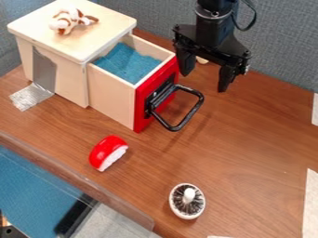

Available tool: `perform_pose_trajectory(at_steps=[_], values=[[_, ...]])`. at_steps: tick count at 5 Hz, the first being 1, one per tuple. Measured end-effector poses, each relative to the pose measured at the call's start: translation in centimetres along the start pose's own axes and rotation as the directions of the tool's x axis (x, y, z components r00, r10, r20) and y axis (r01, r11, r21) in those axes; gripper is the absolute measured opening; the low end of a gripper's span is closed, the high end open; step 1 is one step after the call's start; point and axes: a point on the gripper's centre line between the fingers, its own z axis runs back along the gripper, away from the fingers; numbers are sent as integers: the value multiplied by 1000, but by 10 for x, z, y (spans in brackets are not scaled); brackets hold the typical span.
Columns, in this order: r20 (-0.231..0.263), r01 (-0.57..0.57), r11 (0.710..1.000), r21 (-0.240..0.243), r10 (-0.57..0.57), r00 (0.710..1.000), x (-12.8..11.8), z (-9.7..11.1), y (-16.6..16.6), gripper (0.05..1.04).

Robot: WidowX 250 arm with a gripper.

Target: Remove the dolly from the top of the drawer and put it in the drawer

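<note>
Dolly, white and brown, lies on the cabinet's top; the drawer, red-fronted and blue inside, stands pulled out; the arm hangs in from the top edge; the gripper points down near the drawer's handle, its two fingers spread wide.

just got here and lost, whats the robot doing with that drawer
The gripper hangs open beside the pulled-out drawer, holding nothing. The small brown-and-white toy, the one meant for the drawer, lies on top of the wooden cabinet, so it has not been put in yet.
</note>
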Motion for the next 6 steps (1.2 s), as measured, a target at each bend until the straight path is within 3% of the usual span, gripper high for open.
perform_pose_trajectory(at_steps=[1,2,4,6], values=[[-36,-2,1000,-2,2,999,-5,-9,0,1000],[-65,-93,996,0,93,994,3,4,36,1000],[-30,-252,968,-6,252,967,16,51,108,999],[9,-357,933,43,357,934,-4,82,180,999]])
